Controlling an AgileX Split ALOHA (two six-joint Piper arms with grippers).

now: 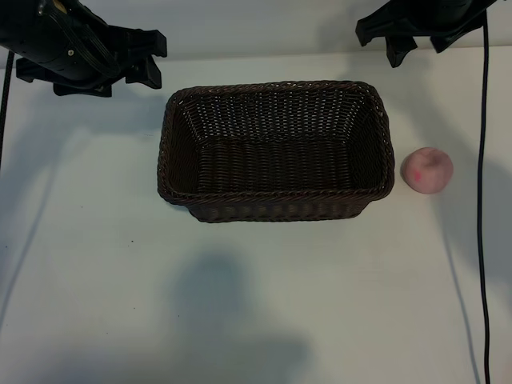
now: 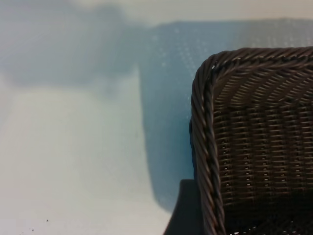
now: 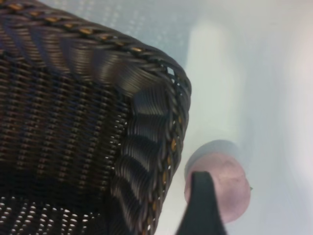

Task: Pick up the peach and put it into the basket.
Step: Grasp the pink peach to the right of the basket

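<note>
Right gripper (image 1: pixel 400 50): high at the table's far edge, about 1 o'clock from the basket in the exterior view. Nothing held. Its fingers stand wide open; only one dark fingertip (image 3: pixel 200 205) shows in the right wrist view, in front of the peach.

Key relation: the peach (image 1: pixel 426 170) lies toward 6 o'clock from the right gripper, slightly right of straight down, well apart from it, resting on the white table (image 1: pixel 256 304). It sits just beside the basket (image 1: pixel 276 204), off the short right-hand wall at 3 o'clock, with a narrow strip of table between fruit and wicker. The fruit is round, so no long axis to line up with; the bright pink spot faces the basket side.

Nearer arm: clearly the right. The left gripper (image 1: pixel 144 68) is at about 10 o'clock from the basket, fingers spread wide, empty, with the whole basket between it and the peach. Looks parked.

Pose: right arm raised and drawn back, wrist camera looking down over the basket corner onto the peach.

Judgement: the pick is not begun. Basket is empty. The approach likely wants a descent clear of the rim.
</note>
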